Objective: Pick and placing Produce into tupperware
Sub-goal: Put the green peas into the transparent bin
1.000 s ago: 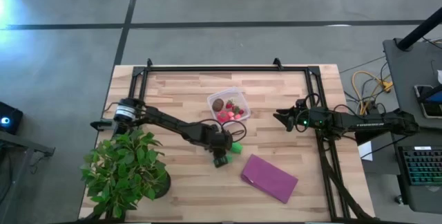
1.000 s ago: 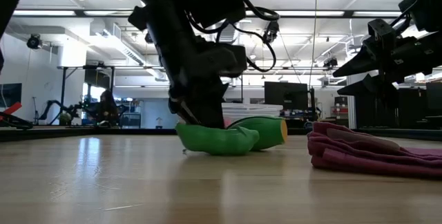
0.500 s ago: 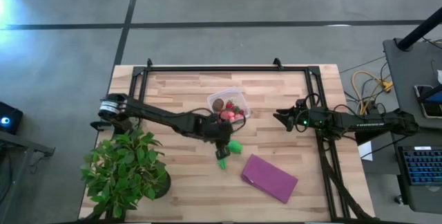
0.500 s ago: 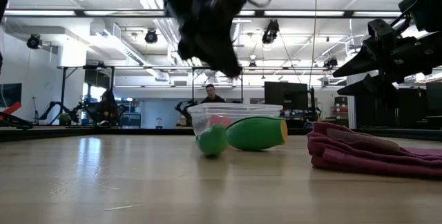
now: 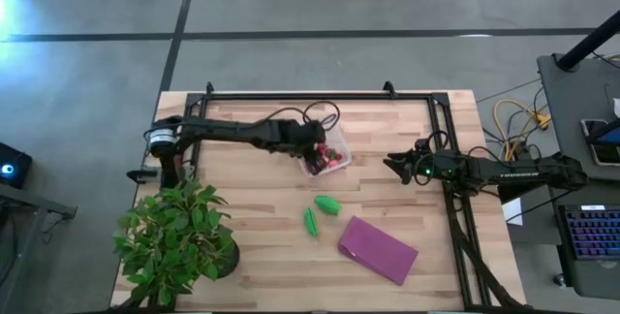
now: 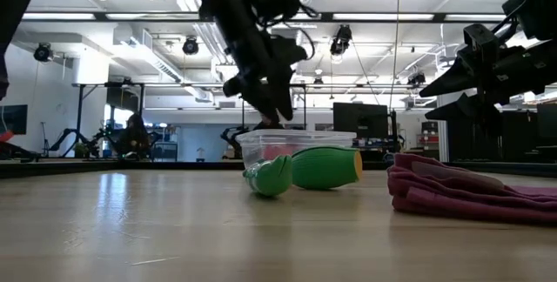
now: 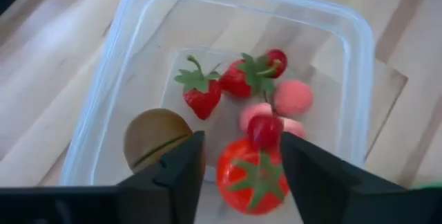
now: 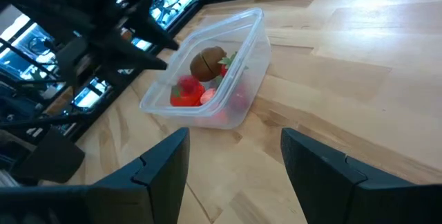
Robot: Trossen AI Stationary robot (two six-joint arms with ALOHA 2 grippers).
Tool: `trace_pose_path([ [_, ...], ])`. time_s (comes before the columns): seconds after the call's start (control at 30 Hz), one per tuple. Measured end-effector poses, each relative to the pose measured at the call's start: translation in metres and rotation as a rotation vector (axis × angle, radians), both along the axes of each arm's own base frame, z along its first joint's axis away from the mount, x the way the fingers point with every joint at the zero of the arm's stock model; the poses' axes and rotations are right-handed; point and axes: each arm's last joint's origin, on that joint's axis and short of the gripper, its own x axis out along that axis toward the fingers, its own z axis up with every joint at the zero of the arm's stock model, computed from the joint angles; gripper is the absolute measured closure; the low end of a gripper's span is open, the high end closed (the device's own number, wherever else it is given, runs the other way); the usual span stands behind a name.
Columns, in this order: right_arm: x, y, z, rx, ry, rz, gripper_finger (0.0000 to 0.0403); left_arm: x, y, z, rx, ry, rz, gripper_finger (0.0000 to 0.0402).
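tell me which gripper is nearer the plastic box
Left. The left gripper hangs right above the plastic box, fingers open and empty. The right gripper waits farther off, at the table's right side.

Tupperware (image 5: 325, 152) sits mid-counter (image 5: 252, 246) toward the far side, the left hand (image 5: 312, 140) hovering right over it, with strawberries (image 7: 202, 92), tomato (image 7: 252, 175) and brown ball (image 7: 156, 137) inside. Two pods (image 5: 319, 212) lie nearer, cloth (image 5: 378, 249) to their right, potted plant (image 5: 179, 241) near-left, right hand (image 5: 390, 164) waiting far right.
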Motion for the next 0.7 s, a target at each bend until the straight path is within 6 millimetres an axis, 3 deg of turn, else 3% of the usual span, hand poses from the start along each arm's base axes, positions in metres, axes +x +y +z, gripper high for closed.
trace_pose_path([
  [0.13, 0.000, 0.000, 0.000, 0.000, 0.000, 0.000, 0.0184, 0.002, 0.002, 0.002, -0.044, -0.021, -0.031, 0.0180],
  [0.2, 0.000, 0.000, 0.000, 0.000, 0.000, 0.000, 0.0184, 0.002, -0.009, 0.008, -0.063, -0.029, -0.179, 0.0161],
  [0.33, 0.000, 0.000, 0.000, 0.000, 0.000, 0.000, 0.0184, -0.004, -0.062, 0.018, 0.047, 0.027, -0.729, 0.0151],
  [0.47, 0.000, 0.000, 0.000, 0.000, 0.000, 0.000, 0.0184, -0.021, -0.121, 0.012, 0.180, 0.171, -1.169, 0.0151],
  [0.6, 0.000, 0.000, 0.000, 0.000, 0.000, 0.000, 0.0184, -0.025, -0.161, -0.001, 0.365, 0.180, -1.426, 0.0150],
  [0.7, 0.000, 0.000, 0.000, 0.000, 0.001, 0.000, 0.0184, -0.016, -0.170, -0.012, 0.424, 0.143, -1.438, 0.0150],
])
